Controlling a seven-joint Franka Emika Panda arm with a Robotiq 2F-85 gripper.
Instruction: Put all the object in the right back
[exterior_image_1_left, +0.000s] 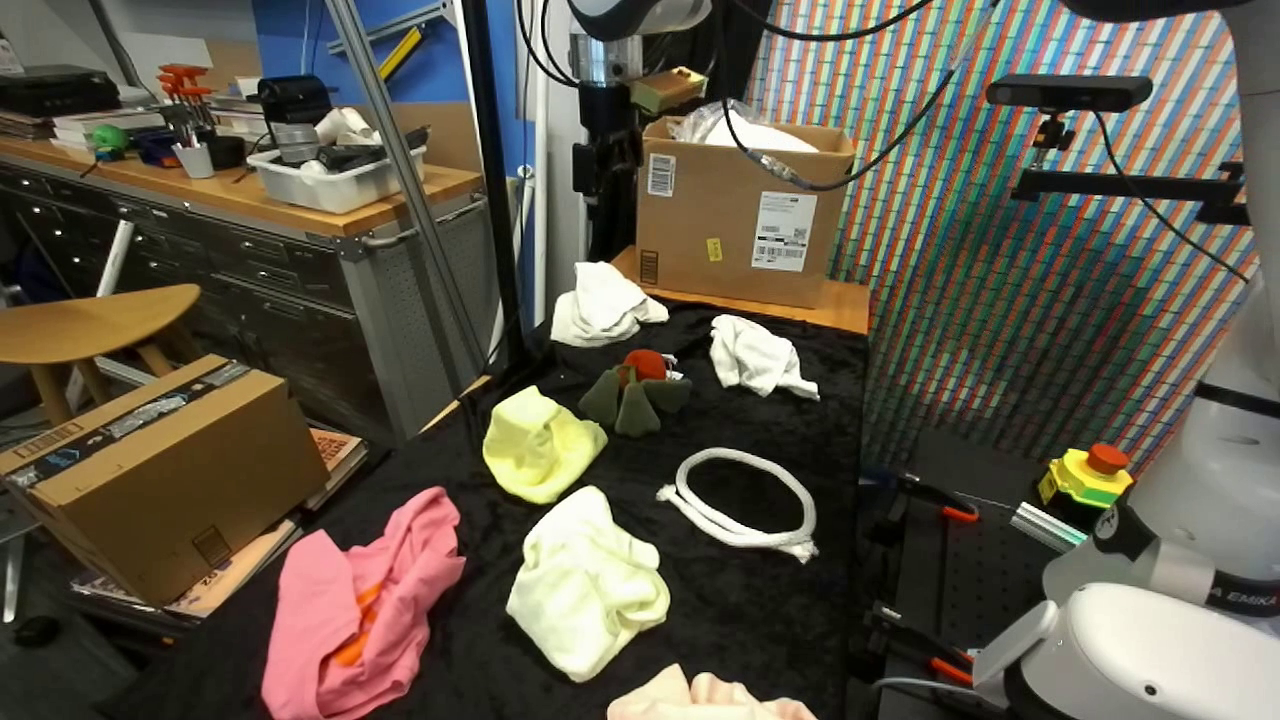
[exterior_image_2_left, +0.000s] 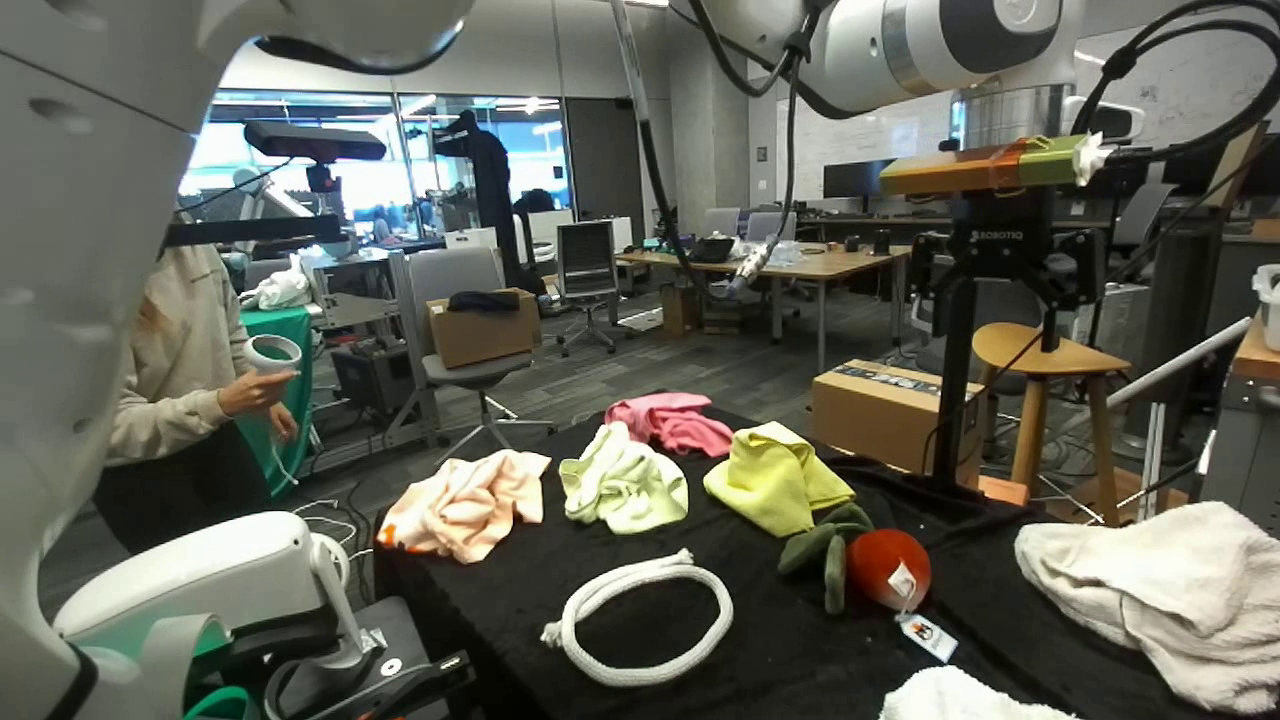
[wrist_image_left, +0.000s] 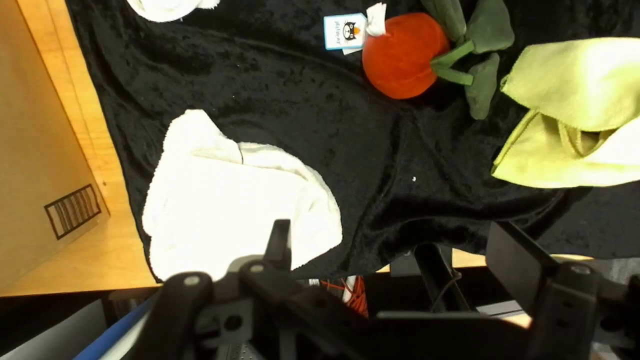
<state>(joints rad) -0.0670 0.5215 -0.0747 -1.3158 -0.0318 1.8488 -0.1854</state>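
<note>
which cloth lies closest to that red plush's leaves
The bright yellow cloth: its edge lies right beside the leaves of the red plush. Both white cloths, the pale yellow-green one, the pink and the peach lie farther off.

A brown, tape-sealed cardboard box (exterior_image_1_left: 200, 510) stands on printed books or magazines (exterior_image_1_left: 345, 462) beside a light wooden stool (exterior_image_1_left: 100, 322); box and stool appear in both exterior views. In an exterior view, a workbench with dark metal drawers (exterior_image_1_left: 300, 310) stands behind them, bearing orange-handled tools (exterior_image_1_left: 183, 85) and a white plastic bin (exterior_image_1_left: 335, 192). In an exterior view, a grey office chair (exterior_image_2_left: 455, 278) holds another brown carton (exterior_image_2_left: 485, 340) topped by dark fabric (exterior_image_2_left: 490, 301); a wood-topped table (exterior_image_2_left: 850, 265) stands farther back. Wrist view: bundled orange-red strands (wrist_image_left: 358, 300).
</note>
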